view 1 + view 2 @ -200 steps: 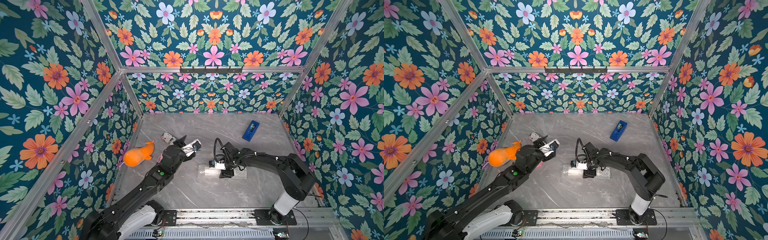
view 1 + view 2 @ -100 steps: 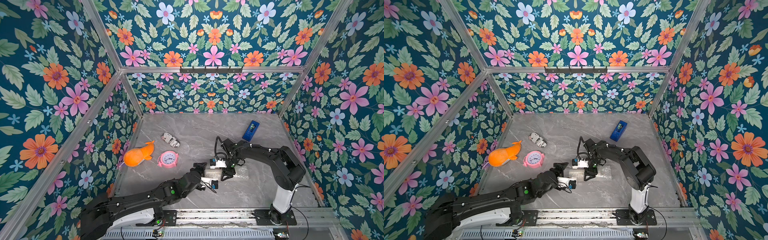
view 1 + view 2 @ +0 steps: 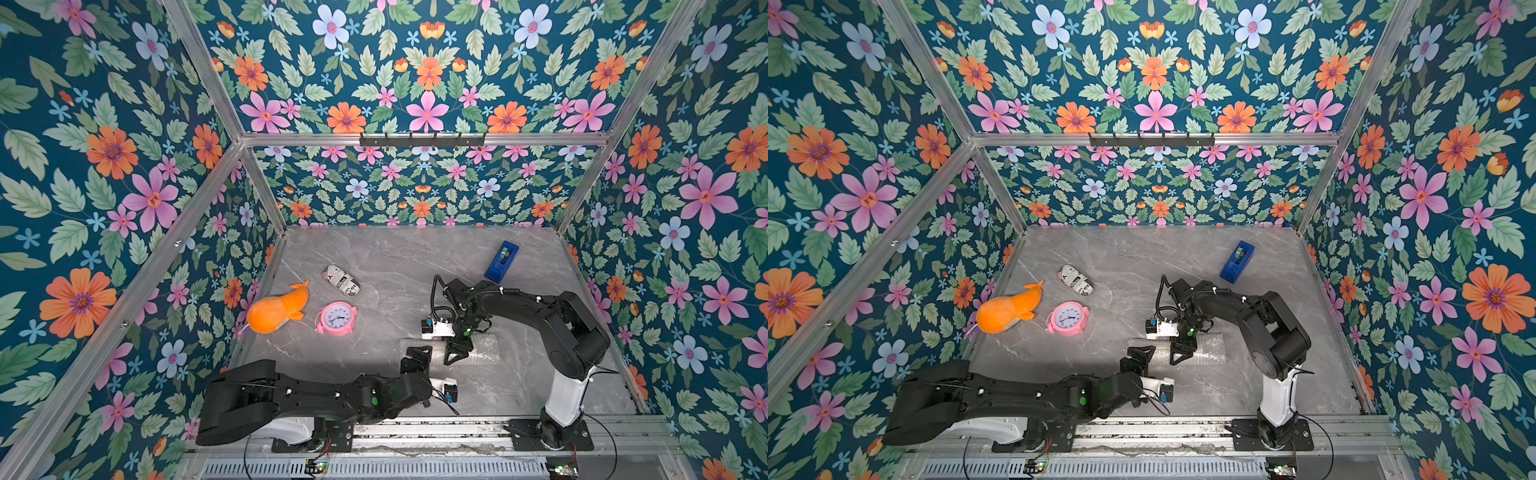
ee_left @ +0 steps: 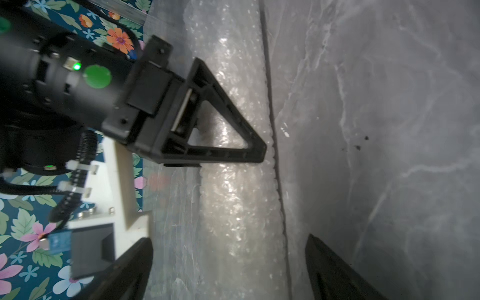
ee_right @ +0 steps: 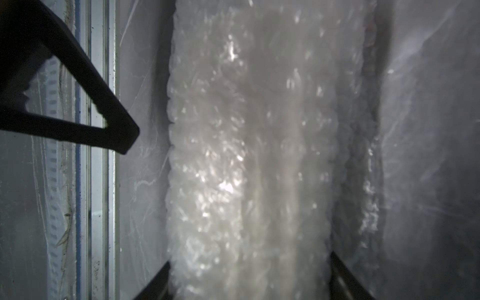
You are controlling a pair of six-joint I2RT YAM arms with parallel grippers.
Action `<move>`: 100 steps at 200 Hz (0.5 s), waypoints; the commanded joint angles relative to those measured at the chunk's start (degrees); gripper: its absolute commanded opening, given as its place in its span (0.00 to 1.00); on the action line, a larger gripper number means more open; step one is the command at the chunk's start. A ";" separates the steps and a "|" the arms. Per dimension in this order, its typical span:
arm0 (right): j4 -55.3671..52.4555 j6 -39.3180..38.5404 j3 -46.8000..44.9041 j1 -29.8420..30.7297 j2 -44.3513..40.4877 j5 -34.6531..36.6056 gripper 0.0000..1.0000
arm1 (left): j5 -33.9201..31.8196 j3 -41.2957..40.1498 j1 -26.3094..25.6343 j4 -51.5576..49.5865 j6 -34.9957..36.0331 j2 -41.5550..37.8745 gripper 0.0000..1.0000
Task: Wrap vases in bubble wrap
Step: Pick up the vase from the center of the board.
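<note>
The bubble wrap (image 3: 484, 351) lies rolled into a long tube on the grey table (image 3: 374, 257), near the front middle. The vase is hidden; only a paler core shows through the wrap (image 5: 272, 155) in the right wrist view. My right gripper (image 3: 457, 353) reaches down over the middle of the tube. It is shut on the tube, with a finger against each side (image 5: 249, 259). My left gripper (image 3: 417, 355) sits at the tube's left end. Its jaws stand open, and the wrap (image 4: 233, 194) lies between them with a gap on each side (image 4: 230, 237).
An orange plush whale (image 3: 276, 309), a pink alarm clock (image 3: 337, 319) and a newspaper-print cylinder (image 3: 341, 280) lie at the left. A blue tape dispenser (image 3: 501, 262) sits at the back right. The metal rail (image 3: 415, 428) runs along the front edge, and flowered walls close in three sides.
My left arm swung from the back left by the clock down to the front, and its jaws opened wide at the tube's left end. The right gripper stayed on the tube.
</note>
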 commanded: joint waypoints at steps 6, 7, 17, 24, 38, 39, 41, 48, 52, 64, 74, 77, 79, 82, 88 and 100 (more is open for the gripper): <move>-2.85 -0.18 -0.23 0.15 0.05 1.10 0.57 | -5.33 0.20 -0.32 4.90 -3.10 4.32 0.96; -2.86 -0.19 -0.19 0.15 0.06 1.10 0.57 | -5.48 0.14 -0.36 5.19 -3.09 4.46 0.97; -3.13 -0.29 -0.07 0.15 -0.10 0.92 0.57 | -6.43 -0.37 -0.32 8.47 -1.86 6.15 0.99; -3.07 -0.38 -0.08 0.15 -0.11 0.92 0.57 | -7.25 -0.47 -0.36 11.01 -0.73 7.41 0.99; -3.17 -0.36 0.11 0.13 -0.11 0.77 0.57 | -9.78 0.55 0.06 14.26 -0.20 10.65 0.99; -3.20 -0.37 0.16 0.14 -0.11 0.71 0.57 | -9.99 0.67 0.09 14.48 -0.19 10.83 0.99; -3.22 -0.38 0.20 0.15 -0.11 0.67 0.57 | -10.36 0.74 0.18 14.80 -0.12 11.36 0.99; -3.37 -0.38 0.21 0.15 -0.17 0.49 0.57 | -11.32 0.79 0.44 16.62 0.35 12.76 0.99; -3.34 -0.39 0.20 0.15 -0.16 0.41 0.57 | -11.58 0.79 0.60 17.60 0.68 13.59 0.99; -3.52 -0.34 0.12 0.15 -0.26 0.07 0.57 | -11.98 1.15 1.04 19.07 1.62 15.97 0.99; -3.66 -0.47 0.04 0.15 -0.20 -0.12 0.57 | -13.41 1.85 1.44 20.98 1.99 18.29 0.99; -3.66 -0.50 0.03 0.14 -0.22 -0.13 0.57 | -13.87 2.06 1.51 21.37 2.14 18.92 0.99; -3.79 -0.55 -0.01 0.15 -0.22 -0.13 0.57 | -14.06 2.21 1.59 21.62 2.22 19.27 0.99; -3.83 -0.56 -0.03 0.15 -0.24 -0.13 0.57 | -14.21 2.40 1.71 22.00 2.40 19.91 0.99; -3.82 -0.56 -0.12 0.14 -0.26 -0.14 0.57 | -14.49 2.61 2.01 22.98 2.70 20.82 0.99; -4.09 -0.91 -0.14 0.15 -0.11 -0.48 0.57 | -14.15 3.13 2.58 23.79 3.40 22.60 0.99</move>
